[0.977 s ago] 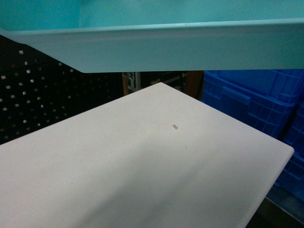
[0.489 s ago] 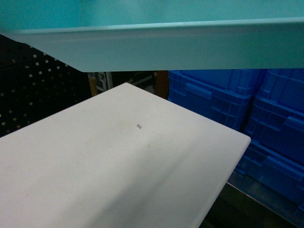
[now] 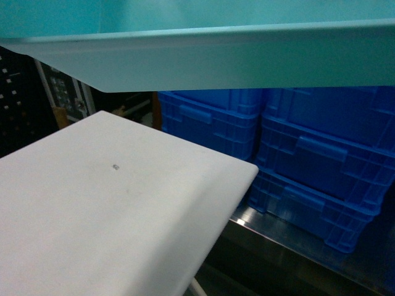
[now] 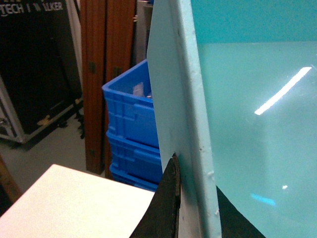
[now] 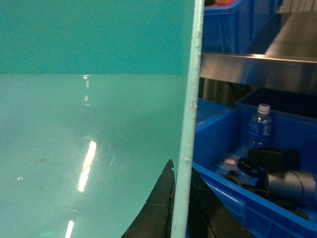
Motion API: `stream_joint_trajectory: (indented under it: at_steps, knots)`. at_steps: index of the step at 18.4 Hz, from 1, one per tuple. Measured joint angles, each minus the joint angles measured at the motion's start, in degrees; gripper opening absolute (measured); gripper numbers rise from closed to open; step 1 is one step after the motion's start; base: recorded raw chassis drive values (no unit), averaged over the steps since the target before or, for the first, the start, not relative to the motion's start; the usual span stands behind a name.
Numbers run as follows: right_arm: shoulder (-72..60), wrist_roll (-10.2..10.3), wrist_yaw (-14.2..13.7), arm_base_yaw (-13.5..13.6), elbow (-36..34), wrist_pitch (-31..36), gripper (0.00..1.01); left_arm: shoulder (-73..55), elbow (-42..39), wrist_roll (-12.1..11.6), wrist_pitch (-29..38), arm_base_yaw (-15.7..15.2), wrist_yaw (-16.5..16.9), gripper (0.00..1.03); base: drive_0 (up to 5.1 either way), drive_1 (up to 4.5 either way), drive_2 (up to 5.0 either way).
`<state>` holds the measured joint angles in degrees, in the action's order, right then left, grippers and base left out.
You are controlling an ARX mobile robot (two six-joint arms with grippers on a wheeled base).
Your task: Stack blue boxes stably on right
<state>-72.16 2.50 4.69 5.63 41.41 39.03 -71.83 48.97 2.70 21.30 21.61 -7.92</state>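
Note:
One light turquoise blue box (image 3: pixel 234 58) is held up close to the head camera and fills the top of that view. Its near wall and flared rim run across the frame. My left gripper (image 4: pixel 195 198) is shut on the box's left wall (image 4: pixel 173 89), one dark finger (image 4: pixel 166 203) outside and one inside. My right gripper (image 5: pixel 181 203) is shut on the opposite rim (image 5: pixel 193 99), a finger (image 5: pixel 158 208) inside the tub. The tub's glossy inside (image 5: pixel 89 139) looks empty. Neither gripper shows in the head view.
A white tabletop (image 3: pixel 105 222) lies below the box at left, its corner near the middle. Stacked royal-blue ribbed crates (image 3: pixel 308 154) stand to the right on a metal shelf (image 3: pixel 290 234). Beside the right gripper, a blue crate (image 5: pixel 247 188) holds a water bottle (image 5: pixel 258 126) and dark gear.
The head view has swung to the right: the white table has slid left and the blue crates have come further into view. The turquoise box stays fixed at the top.

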Motion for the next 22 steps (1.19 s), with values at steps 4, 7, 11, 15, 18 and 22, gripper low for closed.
stream_joint_trajectory:
  at_steps: [4, 7, 11, 15, 18, 22]
  knots:
    - [0.02, 0.00, -0.20, -0.13, -0.02, -0.48, 0.07, 0.00, 0.00, -0.11, -0.04, 0.35, -0.26, 0.05, 2.9, -5.63, -2.1]
    - [0.02, 0.02, -0.20, -0.13, -0.02, -0.22, 0.07, 0.02, 0.00, -0.13, 0.11, 0.31, -0.22, 0.05, 3.0, -5.50, -2.1]
    - [0.02, 0.00, -0.15, -0.07, -0.02, -0.35, 0.07, 0.00, 0.00, -0.15, 0.04, 0.31, -0.26, 0.05, 2.9, -5.47, -2.3]
    - [0.02, 0.00, -0.20, -0.13, -0.02, -0.42, 0.07, 0.00, 0.00, -0.13, -0.07, 0.33, -0.26, 0.05, 3.0, -5.22, -2.4]
    - [0.02, 0.00, -0.17, -0.13, -0.02, -0.20, 0.07, 0.00, 0.00, -0.15, 0.15, 0.33, -0.28, 0.05, 2.9, -5.26, -2.5]
    - [0.02, 0.00, -0.17, -0.13, -0.02, -0.44, 0.07, -0.02, 0.00, -0.13, -0.11, 0.31, -0.22, 0.05, 2.8, -5.32, -2.5]
